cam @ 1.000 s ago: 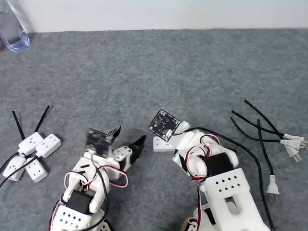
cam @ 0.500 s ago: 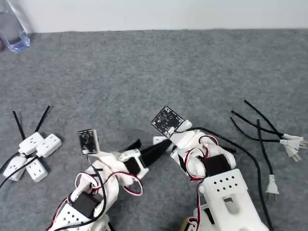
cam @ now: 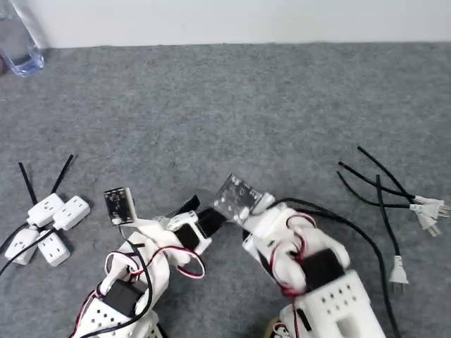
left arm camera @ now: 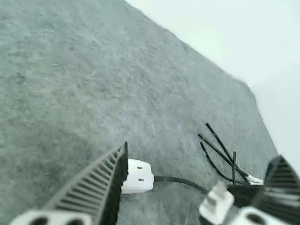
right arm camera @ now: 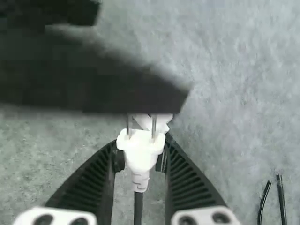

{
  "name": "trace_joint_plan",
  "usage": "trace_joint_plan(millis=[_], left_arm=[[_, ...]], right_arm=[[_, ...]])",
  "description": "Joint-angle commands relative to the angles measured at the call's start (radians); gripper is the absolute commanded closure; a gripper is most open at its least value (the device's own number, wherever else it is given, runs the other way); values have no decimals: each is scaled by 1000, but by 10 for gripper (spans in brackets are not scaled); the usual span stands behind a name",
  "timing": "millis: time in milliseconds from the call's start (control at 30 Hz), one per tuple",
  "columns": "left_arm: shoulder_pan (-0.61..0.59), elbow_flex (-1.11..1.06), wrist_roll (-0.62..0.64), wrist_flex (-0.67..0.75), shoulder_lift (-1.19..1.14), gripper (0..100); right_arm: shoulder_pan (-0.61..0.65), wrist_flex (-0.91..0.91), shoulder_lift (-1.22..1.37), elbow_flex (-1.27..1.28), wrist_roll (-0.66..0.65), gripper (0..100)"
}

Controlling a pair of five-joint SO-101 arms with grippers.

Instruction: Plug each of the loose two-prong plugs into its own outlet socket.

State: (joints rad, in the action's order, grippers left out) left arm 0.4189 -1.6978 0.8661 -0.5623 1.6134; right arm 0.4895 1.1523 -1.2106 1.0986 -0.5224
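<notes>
My right gripper (right arm camera: 140,146) is shut on a white two-prong plug (right arm camera: 139,152), prongs pointing away from the wrist. Just past the prongs lies a white outlet socket (right arm camera: 149,123), partly covered by a dark finger (right arm camera: 93,84) of the left gripper. My left gripper (left arm camera: 201,157) stands open. The same socket (left arm camera: 138,176) lies on the carpet close to one ribbed finger (left arm camera: 105,180), and the held plug (left arm camera: 215,204) hangs beside the other. From above, the left gripper (cam: 201,213) meets the right arm (cam: 282,239) near the table's front middle.
A cluster of white sockets (cam: 49,225) with black cords lies at the left. Loose plugs (cam: 426,208) on black cables lie at the right, another plug (cam: 398,271) nearer the front. A clear bottle (cam: 17,42) stands at the far left corner. Grey carpet covers the table.
My left gripper has swung right toward the socket and the right gripper, now straddling that spot. The right arm with its plug has edged a little toward the left arm.
</notes>
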Motion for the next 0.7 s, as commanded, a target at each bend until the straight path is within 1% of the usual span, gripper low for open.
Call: trace_joint_plan(millis=[0, 200, 433, 667], left_arm=[[-2, 7, 9, 18, 3, 574], [54, 7, 11, -18, 3, 574], [58, 7, 11, -20, 3, 574], [55, 7, 11, -20, 3, 574]], right_arm=[[15, 36, -88, -71, 6, 990], [18, 36, -85, -83, 14, 990], [13, 39, -85, -129, 26, 990], [18, 87, -85, -204, 46, 990]])
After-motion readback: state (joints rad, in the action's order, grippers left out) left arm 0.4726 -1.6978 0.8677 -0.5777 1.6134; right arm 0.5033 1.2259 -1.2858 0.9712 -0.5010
